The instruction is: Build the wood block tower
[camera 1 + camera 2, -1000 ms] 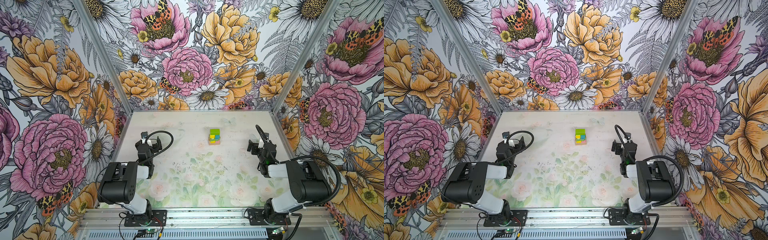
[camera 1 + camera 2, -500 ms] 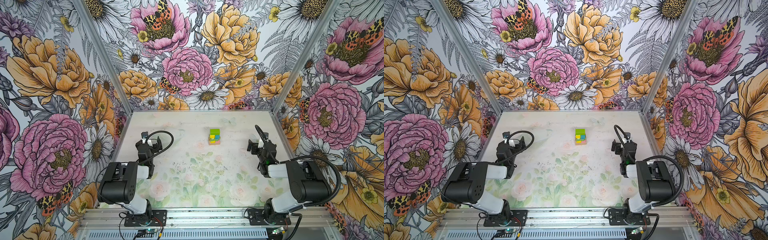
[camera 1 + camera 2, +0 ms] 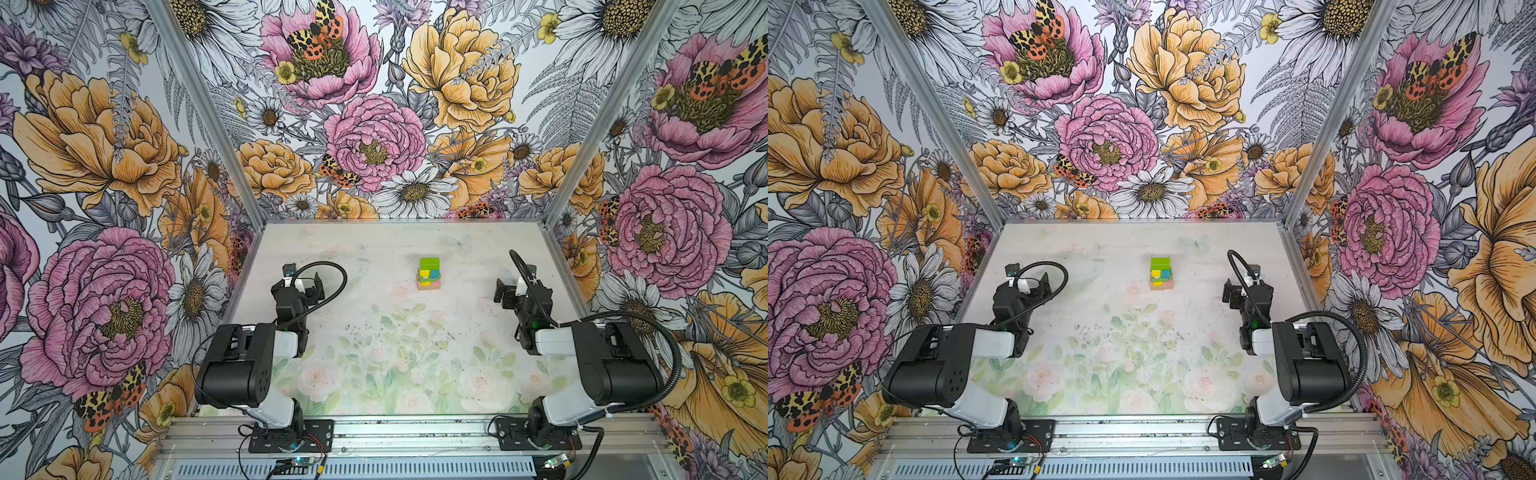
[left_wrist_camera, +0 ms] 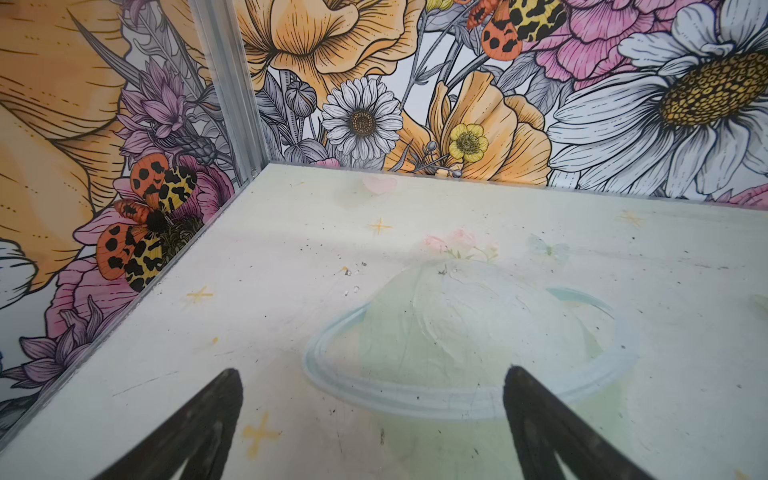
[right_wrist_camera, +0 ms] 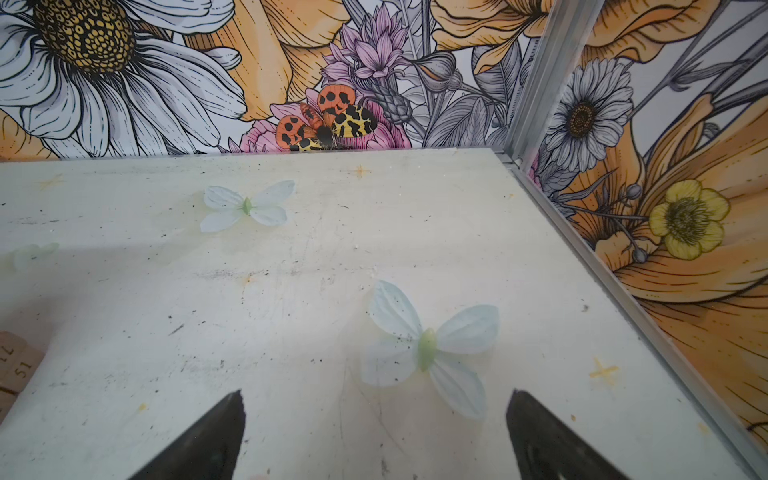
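The wood block tower [image 3: 429, 273] [image 3: 1161, 273] stands alone on the back middle of the table, a short column with a lime green block on top, yellow and teal pieces below, and a pink and tan base. My left gripper [image 3: 302, 277] [image 4: 372, 374] rests low by the left wall, open and empty, far from the tower. Over at the right wall, my right gripper [image 3: 515, 280] [image 5: 374, 399] is also open with only bare table between its fingers. A tan wooden edge with printed numbers [image 5: 14, 365] shows at the border of the right wrist view.
The table [image 3: 374, 332] has a pale floral print and is boxed in by flowered walls on three sides, with metal corner posts [image 3: 582, 124]. Both arm bases [image 3: 286, 432] sit on the front rail. Printed butterflies [image 5: 428, 345] are flat artwork.
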